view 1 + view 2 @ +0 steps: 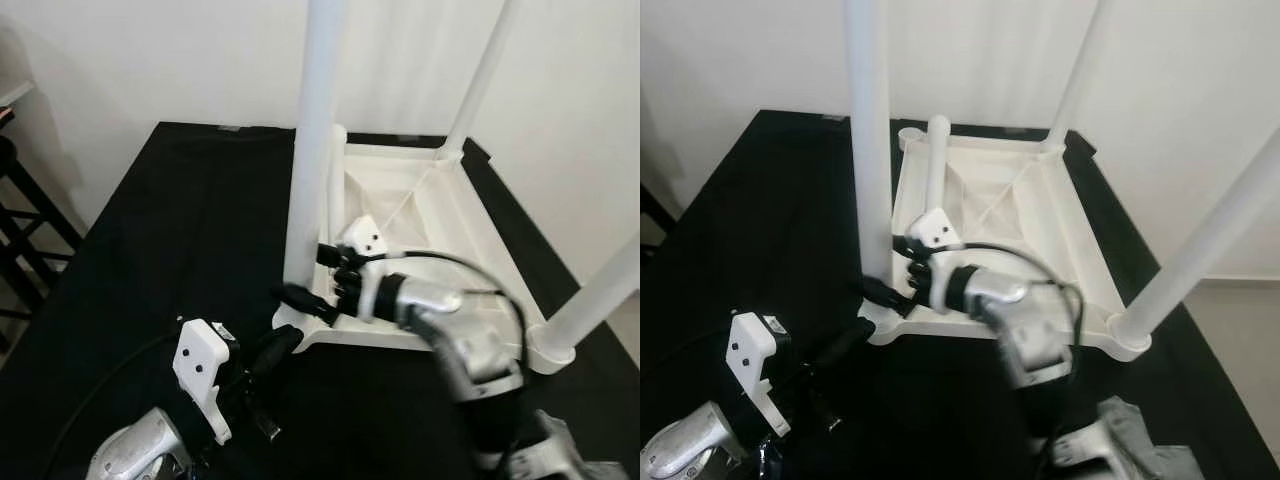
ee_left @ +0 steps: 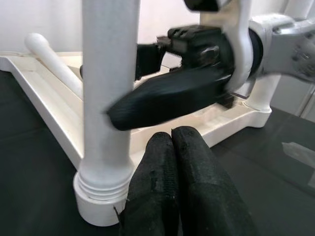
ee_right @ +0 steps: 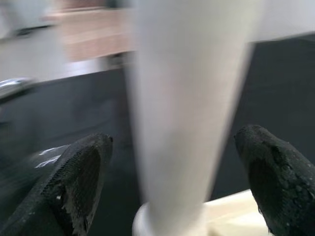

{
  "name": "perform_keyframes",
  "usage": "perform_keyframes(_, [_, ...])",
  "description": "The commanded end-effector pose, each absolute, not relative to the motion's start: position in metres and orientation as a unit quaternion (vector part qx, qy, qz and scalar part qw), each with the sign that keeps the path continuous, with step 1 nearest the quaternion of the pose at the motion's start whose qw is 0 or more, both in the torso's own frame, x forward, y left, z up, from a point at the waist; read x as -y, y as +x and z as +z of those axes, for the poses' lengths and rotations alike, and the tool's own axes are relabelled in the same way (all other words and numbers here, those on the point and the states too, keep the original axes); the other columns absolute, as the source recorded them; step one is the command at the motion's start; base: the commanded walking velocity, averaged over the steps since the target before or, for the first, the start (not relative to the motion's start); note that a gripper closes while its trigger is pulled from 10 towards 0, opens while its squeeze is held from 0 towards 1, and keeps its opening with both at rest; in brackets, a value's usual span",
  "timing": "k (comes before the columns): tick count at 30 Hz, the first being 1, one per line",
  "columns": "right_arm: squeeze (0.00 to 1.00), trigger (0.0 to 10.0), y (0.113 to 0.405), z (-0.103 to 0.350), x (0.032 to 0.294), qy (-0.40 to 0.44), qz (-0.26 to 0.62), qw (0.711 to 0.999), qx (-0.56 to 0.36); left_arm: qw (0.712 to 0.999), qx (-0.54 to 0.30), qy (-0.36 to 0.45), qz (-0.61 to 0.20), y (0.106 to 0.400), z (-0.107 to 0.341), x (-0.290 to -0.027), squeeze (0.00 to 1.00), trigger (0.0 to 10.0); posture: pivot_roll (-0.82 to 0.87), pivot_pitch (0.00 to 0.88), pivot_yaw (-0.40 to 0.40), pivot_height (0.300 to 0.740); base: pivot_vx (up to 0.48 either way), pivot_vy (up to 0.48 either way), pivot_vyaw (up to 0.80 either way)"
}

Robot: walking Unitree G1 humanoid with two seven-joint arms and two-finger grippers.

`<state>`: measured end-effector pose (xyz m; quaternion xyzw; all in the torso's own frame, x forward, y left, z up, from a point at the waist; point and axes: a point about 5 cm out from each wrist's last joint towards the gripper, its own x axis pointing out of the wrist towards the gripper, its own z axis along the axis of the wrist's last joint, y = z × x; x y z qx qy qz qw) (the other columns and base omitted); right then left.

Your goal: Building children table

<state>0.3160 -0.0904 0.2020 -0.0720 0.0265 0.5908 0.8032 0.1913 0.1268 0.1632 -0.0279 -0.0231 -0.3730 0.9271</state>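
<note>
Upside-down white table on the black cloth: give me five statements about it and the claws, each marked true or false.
1. The table lies upside down on the black cloth. True.
2. Three legs stand upright in corner sockets. True.
3. A fourth leg lies loose inside the frame. True.
4. The right claw is shut beside the near-left leg. False: its fingers stand open on either side of that leg.
5. The left claw is open. False: its fingers are pressed together, near the leg's base.
</note>
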Motion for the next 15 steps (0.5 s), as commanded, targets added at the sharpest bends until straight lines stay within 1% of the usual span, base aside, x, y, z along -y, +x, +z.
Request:
perform_keyframes(1, [0.00,10.0,0.320,0.207,0.093,-0.070,0.640,0.765,-0.024,0.926,0.016,-0.030,-0.376,0.190,0.160,-0.125,0.00,10.0,0.11,0.070,-0.119,0.740,0.000,0.000,0.00])
perform_keyframes(2, [0.00,10.0,0.325,0.211,0.095,-0.075,0.650,0.756,-0.020,0.926,0.015,-0.031,-0.376,0.190,0.159,-0.125,0.00,10.0,0.11,0.064,-0.121,0.740,0.000,0.000,0.00])
perform_keyframes(7, [0.00,10.0,0.334,0.218,0.096,-0.084,0.658,0.748,-0.014,0.926,0.014,-0.032,-0.377,0.189,0.158,-0.124,0.00,10.0,0.12,0.063,-0.121,0.740,0.000,0.000,0.00])
perform_keyframes(9, [0.00,10.0,0.343,0.230,0.095,-0.072,0.675,0.734,-0.005,0.925,0.013,-0.033,-0.377,0.189,0.157,-0.124,0.00,10.0,0.12,0.050,-0.125,0.740,0.000,0.000,0.00])
perform_keyframes(11, [0.00,10.0,0.347,0.235,0.094,-0.064,0.681,0.729,-0.002,0.925,0.012,-0.033,-0.377,0.188,0.157,-0.123,0.00,10.0,0.13,0.048,-0.127,0.740,0.000,0.000,0.00])
perform_keyframes(12, [0.00,8.5,0.349,0.237,0.094,-0.058,0.692,0.719,-0.004,0.925,0.012,-0.034,-0.377,0.188,0.156,-0.123,0.00,10.0,0.13,0.044,-0.129,0.740,0.000,0.000,0.00])
perform_keyframes(13, [0.00,8.5,0.349,0.237,0.094,-0.058,0.692,0.719,-0.004,0.925,0.012,-0.034,-0.377,0.188,0.156,-0.123,0.00,10.0,0.13,0.044,-0.129,0.740,0.000,0.000,0.00])
perform_keyframes(14, [0.00,2.4,0.352,0.236,0.095,-0.059,0.696,0.716,-0.007,0.925,0.011,-0.035,-0.377,0.187,0.156,-0.123,0.00,10.0,0.13,0.043,-0.129,0.740,0.000,0.000,0.00])
perform_keyframes(15, [0.00,2.4,0.352,0.236,0.095,-0.059,0.696,0.716,-0.007,0.925,0.011,-0.035,-0.377,0.187,0.156,-0.123,0.00,10.0,0.13,0.043,-0.129,0.740,0.000,0.000,0.00])
